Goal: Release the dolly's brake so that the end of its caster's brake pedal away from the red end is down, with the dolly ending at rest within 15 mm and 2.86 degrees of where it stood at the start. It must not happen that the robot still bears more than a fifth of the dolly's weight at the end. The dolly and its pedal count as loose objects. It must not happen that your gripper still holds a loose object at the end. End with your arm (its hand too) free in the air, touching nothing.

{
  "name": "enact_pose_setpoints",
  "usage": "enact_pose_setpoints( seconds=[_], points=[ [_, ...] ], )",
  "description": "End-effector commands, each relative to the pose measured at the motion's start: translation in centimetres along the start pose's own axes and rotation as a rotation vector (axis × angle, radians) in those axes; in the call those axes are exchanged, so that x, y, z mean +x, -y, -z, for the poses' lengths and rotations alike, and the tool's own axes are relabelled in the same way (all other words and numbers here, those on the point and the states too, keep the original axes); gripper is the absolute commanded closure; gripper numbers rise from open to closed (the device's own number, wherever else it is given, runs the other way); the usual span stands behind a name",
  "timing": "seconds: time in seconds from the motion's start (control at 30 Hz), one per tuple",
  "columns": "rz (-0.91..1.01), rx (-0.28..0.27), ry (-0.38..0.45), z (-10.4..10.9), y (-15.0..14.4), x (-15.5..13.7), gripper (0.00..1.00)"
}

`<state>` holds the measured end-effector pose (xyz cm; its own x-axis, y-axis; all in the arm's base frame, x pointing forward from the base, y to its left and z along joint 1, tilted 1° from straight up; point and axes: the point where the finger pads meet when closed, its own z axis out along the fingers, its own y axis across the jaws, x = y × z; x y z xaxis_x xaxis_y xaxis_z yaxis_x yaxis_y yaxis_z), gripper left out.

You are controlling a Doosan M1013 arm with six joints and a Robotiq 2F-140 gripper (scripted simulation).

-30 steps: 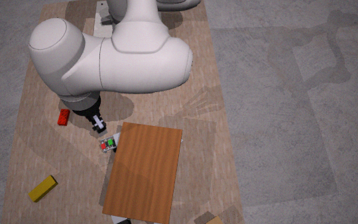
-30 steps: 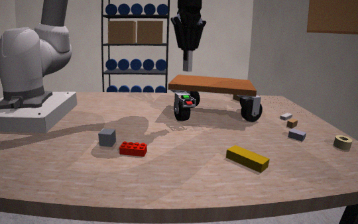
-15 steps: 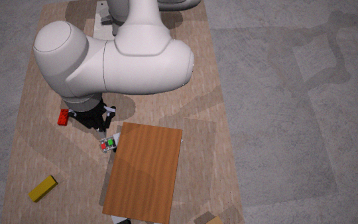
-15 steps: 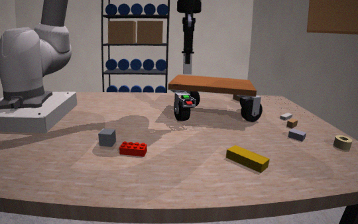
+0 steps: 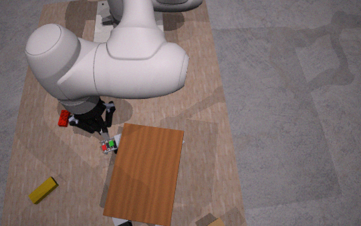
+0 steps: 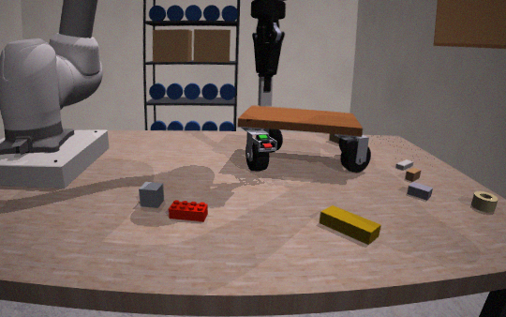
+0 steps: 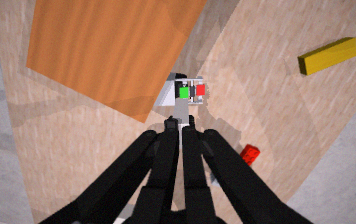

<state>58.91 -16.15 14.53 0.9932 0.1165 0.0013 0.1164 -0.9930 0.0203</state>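
The dolly [image 5: 144, 174] has an orange wooden deck on black casters and stands on the table; it also shows in the exterior view [image 6: 300, 119] and the wrist view [image 7: 110, 50]. The brake pedal [image 5: 108, 146] sits on the caster at the deck's near-left corner, with a red end and a green end. In the exterior view the green end [image 6: 263, 137] stands higher than the red end [image 6: 267, 145]. My gripper [image 6: 265, 99] is shut and empty, pointing straight down some way above the pedal. In the wrist view the fingertips [image 7: 180, 120] are just short of the pedal [image 7: 191, 91].
A red brick [image 6: 188, 210] and a grey cube [image 6: 151, 194] lie left of the dolly. A yellow block [image 6: 349, 224] lies in front. Small blocks [image 6: 419, 190] and a tape roll [image 6: 484, 202] lie at the right. The robot base [image 6: 47, 155] is at the left.
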Motion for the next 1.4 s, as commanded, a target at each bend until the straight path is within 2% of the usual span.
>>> enact_pose_setpoints(
  seconds=[0.0,1.07,1.37],
  points=[
    [0.001,0.006,0.004,-0.05,-0.18,-0.12,1.00],
    [0.001,0.006,0.004,-0.14,-0.19,-0.12,1.00],
    [0.001,0.006,0.004,-0.89,-0.19,-0.13,1.00]
  ],
)
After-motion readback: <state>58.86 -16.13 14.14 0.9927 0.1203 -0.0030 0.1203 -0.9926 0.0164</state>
